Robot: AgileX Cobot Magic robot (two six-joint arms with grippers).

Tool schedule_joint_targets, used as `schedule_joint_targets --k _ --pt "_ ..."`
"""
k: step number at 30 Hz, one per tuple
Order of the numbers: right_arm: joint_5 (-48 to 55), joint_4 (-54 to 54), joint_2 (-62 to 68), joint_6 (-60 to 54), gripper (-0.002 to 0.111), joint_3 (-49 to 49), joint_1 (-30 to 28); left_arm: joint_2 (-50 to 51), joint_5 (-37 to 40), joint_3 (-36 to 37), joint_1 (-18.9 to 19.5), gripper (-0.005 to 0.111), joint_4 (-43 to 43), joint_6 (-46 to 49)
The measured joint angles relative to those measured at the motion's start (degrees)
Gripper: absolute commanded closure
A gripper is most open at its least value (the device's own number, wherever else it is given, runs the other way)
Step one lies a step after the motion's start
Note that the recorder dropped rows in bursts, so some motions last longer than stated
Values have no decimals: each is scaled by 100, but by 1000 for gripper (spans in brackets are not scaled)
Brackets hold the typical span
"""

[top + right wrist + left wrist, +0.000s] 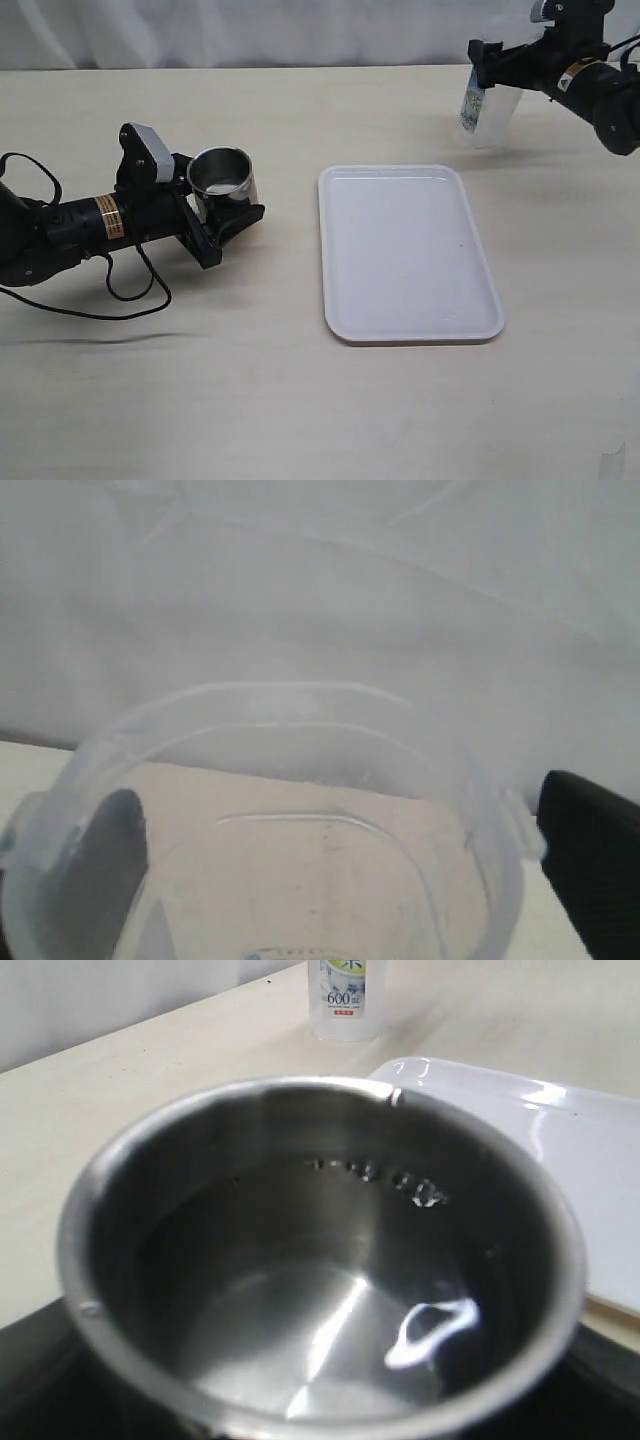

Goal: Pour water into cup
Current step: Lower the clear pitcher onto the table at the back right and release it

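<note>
**Cup in the grip with water inside, pitcher standing free**

The left fingers (238, 218) are clenched on the cup (222, 172) left of the tabletop's centre. They hold it about upright, so the water (330, 1330) stays inside. The pitcher (485, 120) stands at the far right corner. The right fingers (590, 860) are around it but released. The tray (410, 335) lies between, probably against spills.

- Table (300, 400): pale beige top with a faint wood grain, bearing everything listed here.
- Tray (410, 250): white, rectangular, with rounded corners and a shallow raised rim; it lies flat right of the table's centre, long side running front to back.
- Pitcher (488, 118): tall, translucent plastic, standing upright near the far right edge, well apart from the tray; its blue-green label (345, 985) reads "600 ml".
- Backdrop (250, 30): whitish, faintly creased, behind the table's far edge.
</note>
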Motion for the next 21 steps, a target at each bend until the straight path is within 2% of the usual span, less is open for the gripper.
schedule_joint_targets --k 15,21 --pt "-510 0 -322 165 -1 974 0 0 0 0 0 107 0 0" --pt "-909 0 -775 -210 -1 1610 0 0 0 0 0 107 0 0"
